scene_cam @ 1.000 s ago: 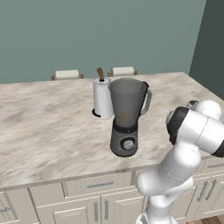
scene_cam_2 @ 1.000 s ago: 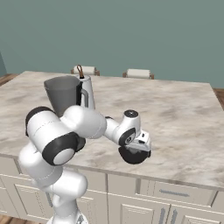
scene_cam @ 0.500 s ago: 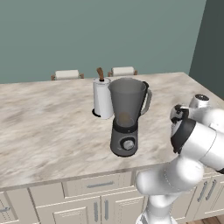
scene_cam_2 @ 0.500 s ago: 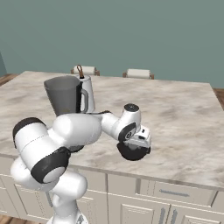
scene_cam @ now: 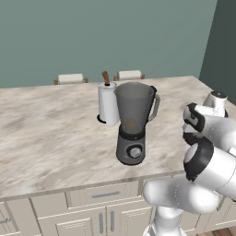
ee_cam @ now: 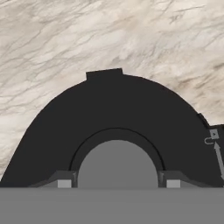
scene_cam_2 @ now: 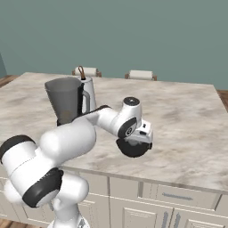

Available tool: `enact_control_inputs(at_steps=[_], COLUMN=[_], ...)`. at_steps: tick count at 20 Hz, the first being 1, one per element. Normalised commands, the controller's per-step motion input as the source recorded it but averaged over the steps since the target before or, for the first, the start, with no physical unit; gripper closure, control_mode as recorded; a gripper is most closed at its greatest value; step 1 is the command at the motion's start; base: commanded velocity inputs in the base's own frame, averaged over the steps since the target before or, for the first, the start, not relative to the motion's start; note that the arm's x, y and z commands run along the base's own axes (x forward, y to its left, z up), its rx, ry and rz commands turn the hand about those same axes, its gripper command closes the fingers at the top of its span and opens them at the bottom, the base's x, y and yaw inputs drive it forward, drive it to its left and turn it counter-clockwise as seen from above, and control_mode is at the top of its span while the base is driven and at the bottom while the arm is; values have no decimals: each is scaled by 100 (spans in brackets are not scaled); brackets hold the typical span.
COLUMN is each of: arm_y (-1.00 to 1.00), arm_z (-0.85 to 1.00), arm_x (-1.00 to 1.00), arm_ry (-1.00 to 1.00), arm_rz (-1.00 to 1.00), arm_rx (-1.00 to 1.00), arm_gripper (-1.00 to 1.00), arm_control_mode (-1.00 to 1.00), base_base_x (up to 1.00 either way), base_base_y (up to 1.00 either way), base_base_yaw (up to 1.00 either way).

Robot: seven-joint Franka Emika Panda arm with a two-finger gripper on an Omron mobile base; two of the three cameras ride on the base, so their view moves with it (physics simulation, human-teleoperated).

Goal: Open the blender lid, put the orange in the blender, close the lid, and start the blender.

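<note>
The blender (scene_cam: 133, 123) (scene_cam_2: 67, 103) stands on the marble counter with its translucent jar open at the top. A dull tan round shape shows through the jar's lower part; I cannot tell whether it is the orange. To the right of the blender, my gripper (scene_cam_2: 136, 141) (ee_cam: 118, 181) is shut on the blender lid (scene_cam_2: 132, 149) (ee_cam: 113, 109). The fingertips (ee_cam: 64, 183) clamp its grey centre knob. The dark lid hangs tilted, low over the counter near its front edge. Whether it touches the marble I cannot tell.
A white paper-towel roll (scene_cam: 107, 103) (scene_cam_2: 88, 91) with a brown-tipped post stands right behind the blender. Two chair backs (scene_cam: 70, 79) show past the counter's far edge. The counter's right edge (scene_cam: 216, 92) lies well away from my hand.
The arm's elbow has swung low and to the side. The hand with the lid has barely shifted, rising slightly. The grip on the lid is unchanged.
</note>
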Motion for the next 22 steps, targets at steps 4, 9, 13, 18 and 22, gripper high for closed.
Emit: enact_control_inputs(at_steps=[4,9,13,18,22], arm_y=[0,0,9,36,50], arm_z=[77,100,100,100,100], arm_x=[-26,-36,-36,-25,-14], arm_ry=[-14,-16,-12,-7,-1], arm_rz=[2,3,3,1,2], arm_rx=[1,0,0,0,0], arm_gripper=[100,100,100,100,100], arm_control_mode=[-100,-100,-100,-100,-100], base_base_x=[0,0,0,0,0], base_base_y=[0,0,0,0,0], base_base_yaw=[0,0,0,0,0])
